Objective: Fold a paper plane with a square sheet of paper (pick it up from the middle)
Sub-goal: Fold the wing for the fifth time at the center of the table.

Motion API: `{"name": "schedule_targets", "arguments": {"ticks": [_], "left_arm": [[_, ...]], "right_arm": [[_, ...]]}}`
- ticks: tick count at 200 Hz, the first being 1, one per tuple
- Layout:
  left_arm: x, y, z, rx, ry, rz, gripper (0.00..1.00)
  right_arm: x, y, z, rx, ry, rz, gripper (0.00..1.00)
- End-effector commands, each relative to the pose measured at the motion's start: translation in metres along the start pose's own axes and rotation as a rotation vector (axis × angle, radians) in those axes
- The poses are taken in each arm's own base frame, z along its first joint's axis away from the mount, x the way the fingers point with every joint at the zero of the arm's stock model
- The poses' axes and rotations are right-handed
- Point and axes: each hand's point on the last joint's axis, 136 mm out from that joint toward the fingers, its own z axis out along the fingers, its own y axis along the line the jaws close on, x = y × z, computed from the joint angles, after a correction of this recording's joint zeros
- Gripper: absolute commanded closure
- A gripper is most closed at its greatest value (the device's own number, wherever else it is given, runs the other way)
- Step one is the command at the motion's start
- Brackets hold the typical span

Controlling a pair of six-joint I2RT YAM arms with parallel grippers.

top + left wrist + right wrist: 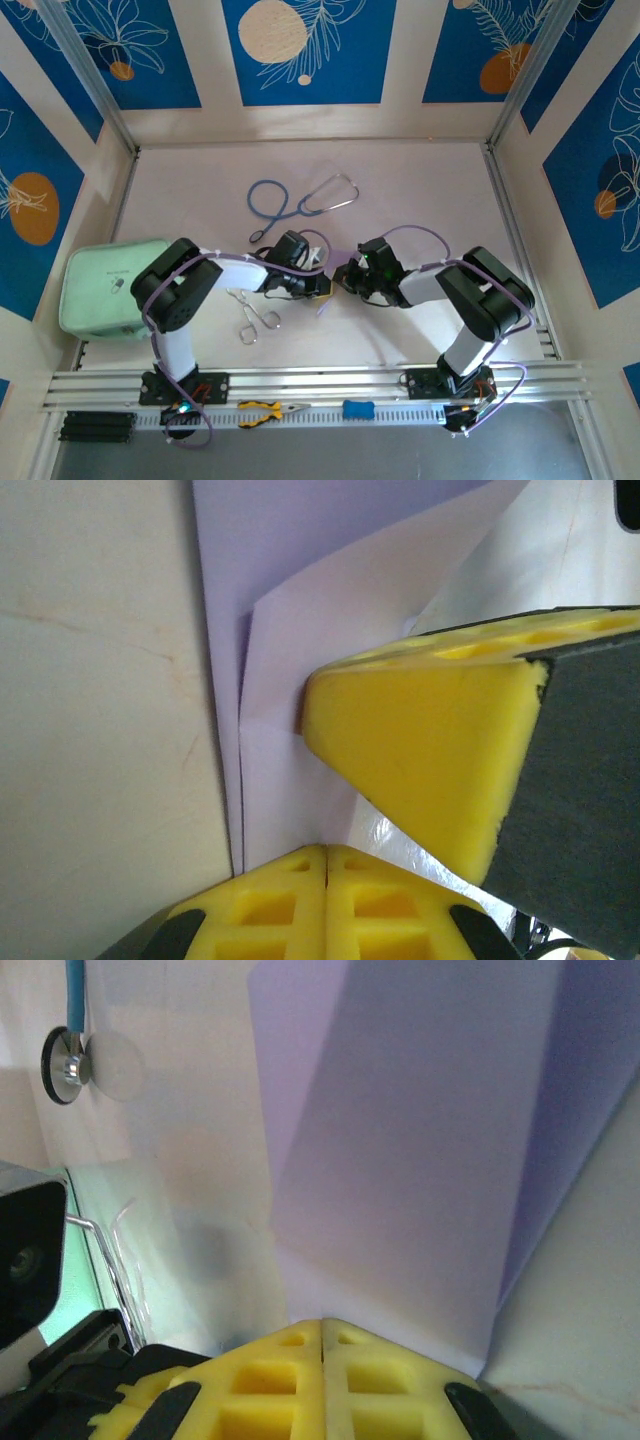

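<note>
The square sheet of paper (pixel 300 630) is pale lilac and lies partly folded on the pale table, with a sharp crease running toward my left fingertips. My left gripper (pixel 327 855) is shut, its tips at the paper's near edge. My right gripper (pixel 322 1325) is also shut, with its tips over the near edge of the paper (pixel 420 1160). In the left wrist view one yellow finger of the right gripper (pixel 430 760) rests on the sheet. From above, the left gripper (pixel 322 284) and right gripper (pixel 346 278) meet tip to tip mid-table, covering most of the paper. Whether either pinches the sheet is unclear.
A blue stethoscope (pixel 300 200) lies behind the grippers; its chest piece (pixel 65 1065) appears in the right wrist view. Metal forceps (pixel 255 315) lie in front of the left arm. A mint-green pouch (pixel 105 285) sits at the left wall. Pliers (pixel 268 410) rest on the front rail.
</note>
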Motion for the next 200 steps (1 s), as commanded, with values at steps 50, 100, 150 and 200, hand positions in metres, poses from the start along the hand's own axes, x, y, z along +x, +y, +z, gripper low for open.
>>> {"name": "schedule_targets", "arguments": {"ticks": [50,100,150,200], "left_arm": [[0.037,0.037,-0.007,-0.187,0.145,0.057,1.00],[0.035,0.035,-0.005,-0.185,0.150,0.073,1.00],[0.032,0.036,-0.005,-0.191,0.146,0.070,1.00],[0.033,0.039,-0.005,-0.197,0.148,0.065,1.00]], "right_arm": [[-0.009,-0.003,-0.044,0.045,0.043,-0.062,0.89],[0.001,0.015,-0.050,-0.018,0.103,-0.185,0.90],[0.011,0.025,-0.024,-0.007,0.164,-0.257,0.92],[0.005,-0.011,-0.006,0.073,0.166,-0.177,0.92]]}}
